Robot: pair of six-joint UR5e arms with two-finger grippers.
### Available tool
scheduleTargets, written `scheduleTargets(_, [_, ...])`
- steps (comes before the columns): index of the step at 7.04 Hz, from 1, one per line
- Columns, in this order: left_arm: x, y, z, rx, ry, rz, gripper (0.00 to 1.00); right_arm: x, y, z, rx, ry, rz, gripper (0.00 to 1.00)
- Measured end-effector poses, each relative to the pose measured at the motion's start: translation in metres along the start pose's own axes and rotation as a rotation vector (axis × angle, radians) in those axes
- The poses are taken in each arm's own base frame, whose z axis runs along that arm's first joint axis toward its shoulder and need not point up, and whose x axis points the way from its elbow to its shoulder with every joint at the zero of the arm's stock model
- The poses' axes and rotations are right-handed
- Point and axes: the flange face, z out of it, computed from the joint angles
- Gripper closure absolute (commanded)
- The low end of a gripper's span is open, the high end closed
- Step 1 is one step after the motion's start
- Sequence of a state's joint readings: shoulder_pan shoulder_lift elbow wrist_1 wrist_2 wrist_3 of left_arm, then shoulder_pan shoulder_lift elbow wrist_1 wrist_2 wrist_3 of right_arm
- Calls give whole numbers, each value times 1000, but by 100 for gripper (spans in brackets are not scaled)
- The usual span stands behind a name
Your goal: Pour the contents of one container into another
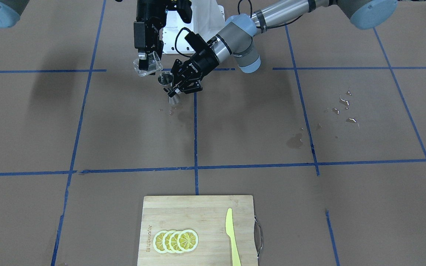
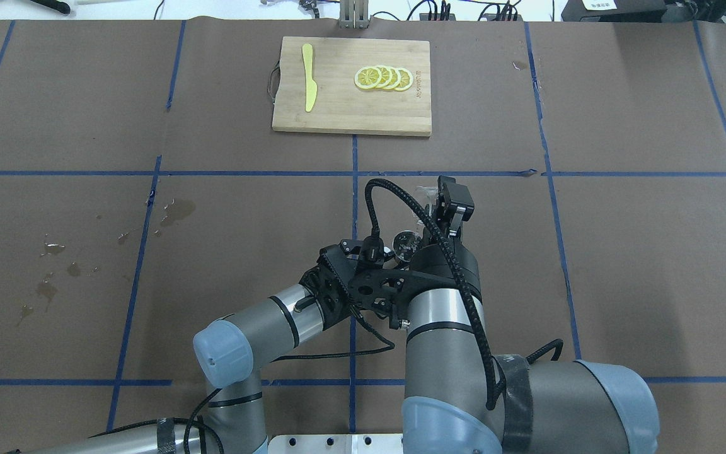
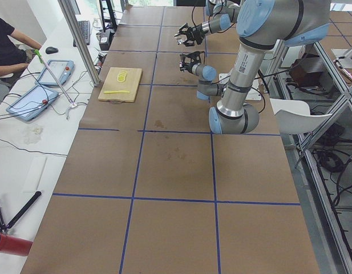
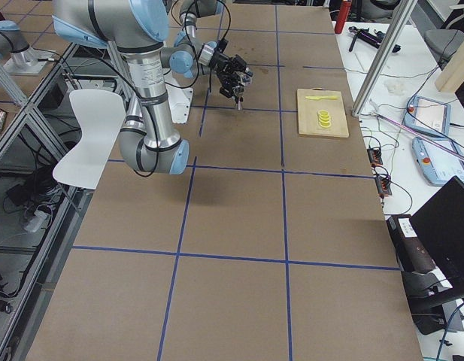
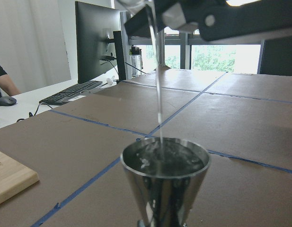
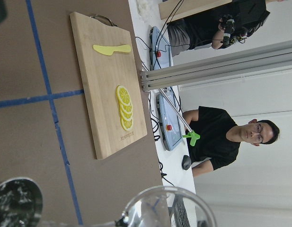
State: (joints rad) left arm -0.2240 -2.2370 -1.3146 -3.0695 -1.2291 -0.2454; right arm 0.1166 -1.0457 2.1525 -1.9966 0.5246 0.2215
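The right tool is hanging from above with its fingers closed on the wall of the glass measuring cup. It is holding the cup in the air, tilted, with the pouring lip turned down toward the steel jigger.

The left tool is reaching in from the side and is gripping the steel jigger at its narrow waist, jaws closed on it. The jigger is standing upright, its open upper cone just below and beside the lip of the cup, not touching it. Its lower cone is held clear above the worktop.

In the left wrist view a thin stream of water is falling from above into the upper cone, and liquid is shining inside.

Both containers are near the robot's side of the worktop. Well apart from them, at the far edge, a wooden cutting board is carrying lemon slices and a yellow knife. Some wet spots are lying on the brown surface.
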Motion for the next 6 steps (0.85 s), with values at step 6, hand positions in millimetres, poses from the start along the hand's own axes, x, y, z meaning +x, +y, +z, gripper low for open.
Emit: scheduleTargets(6, [0,-1,-1,3,2,2,100,15,-4,-5,37,-32,163,88])
